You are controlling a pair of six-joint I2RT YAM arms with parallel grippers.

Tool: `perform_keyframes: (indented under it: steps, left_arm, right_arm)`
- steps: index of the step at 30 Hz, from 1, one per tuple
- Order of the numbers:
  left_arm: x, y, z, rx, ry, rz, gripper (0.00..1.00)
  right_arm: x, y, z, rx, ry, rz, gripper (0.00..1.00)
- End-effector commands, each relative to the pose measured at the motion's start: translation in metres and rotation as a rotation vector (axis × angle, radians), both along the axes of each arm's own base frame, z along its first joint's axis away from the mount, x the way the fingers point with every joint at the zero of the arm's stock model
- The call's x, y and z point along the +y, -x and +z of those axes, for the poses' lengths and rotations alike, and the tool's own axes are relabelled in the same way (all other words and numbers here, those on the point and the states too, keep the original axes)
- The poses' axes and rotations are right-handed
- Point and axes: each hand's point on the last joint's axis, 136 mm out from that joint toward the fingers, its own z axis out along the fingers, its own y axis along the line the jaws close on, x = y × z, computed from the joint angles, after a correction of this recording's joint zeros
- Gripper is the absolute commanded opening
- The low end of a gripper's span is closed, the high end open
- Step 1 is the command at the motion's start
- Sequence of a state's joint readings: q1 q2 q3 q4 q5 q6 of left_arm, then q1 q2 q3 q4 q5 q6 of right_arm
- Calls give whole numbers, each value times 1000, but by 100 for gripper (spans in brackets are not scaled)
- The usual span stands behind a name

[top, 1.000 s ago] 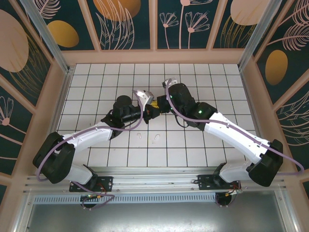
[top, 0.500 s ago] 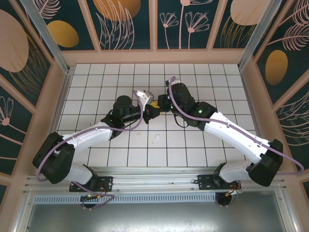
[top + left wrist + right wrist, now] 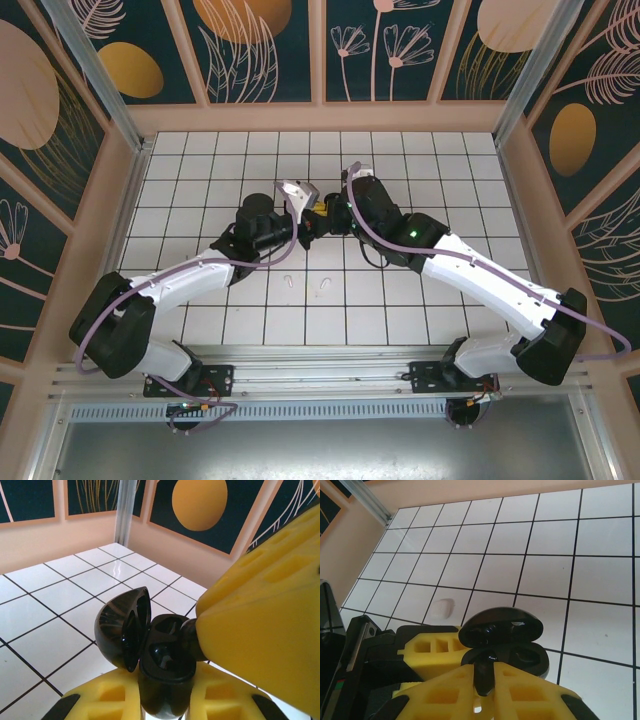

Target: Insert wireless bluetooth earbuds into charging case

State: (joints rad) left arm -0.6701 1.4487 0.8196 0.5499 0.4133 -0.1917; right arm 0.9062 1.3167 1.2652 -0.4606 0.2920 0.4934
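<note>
Right wrist view is showing the right gripper (image 3: 485, 681) pinching seemingly a black earbud (image 3: 484, 669), needing straight, gentle seating into the charging case (image 3: 512, 630) the left gripper (image 3: 165, 705) is clamping.

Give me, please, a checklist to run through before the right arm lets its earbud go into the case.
1. Lid of the glossy black rounded charging case open: ok.
2. Left tool shut on the case: ok.
3. Right tool shut on the glossy black earbud: ok.
4. Earbud at the case's open mouth: ok.
5. Earbud fully seated in its socket: cannot tell.
6. Two white earbuds lying on the white tiled floor, apart from both arms: ok.
</note>
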Motion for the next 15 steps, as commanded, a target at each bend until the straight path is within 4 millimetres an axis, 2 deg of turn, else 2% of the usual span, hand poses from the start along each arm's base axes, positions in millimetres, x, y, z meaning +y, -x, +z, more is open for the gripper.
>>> perform_keyframes:
  steps: [1, 12, 15]
  left_arm:
    - [1, -17, 49, -132, 93, 56, 0]
    - [-1, -16, 49, -141, 95, 41, 0]
    - [-2, -13, 51, -147, 102, 30, 0]
  right_arm:
    - [-2, 17, -18, 69, 48, 29, 15]
    - [3, 17, -3, 49, -1, 48, 23]
    - [4, 17, 3, 43, -23, 51, 29]
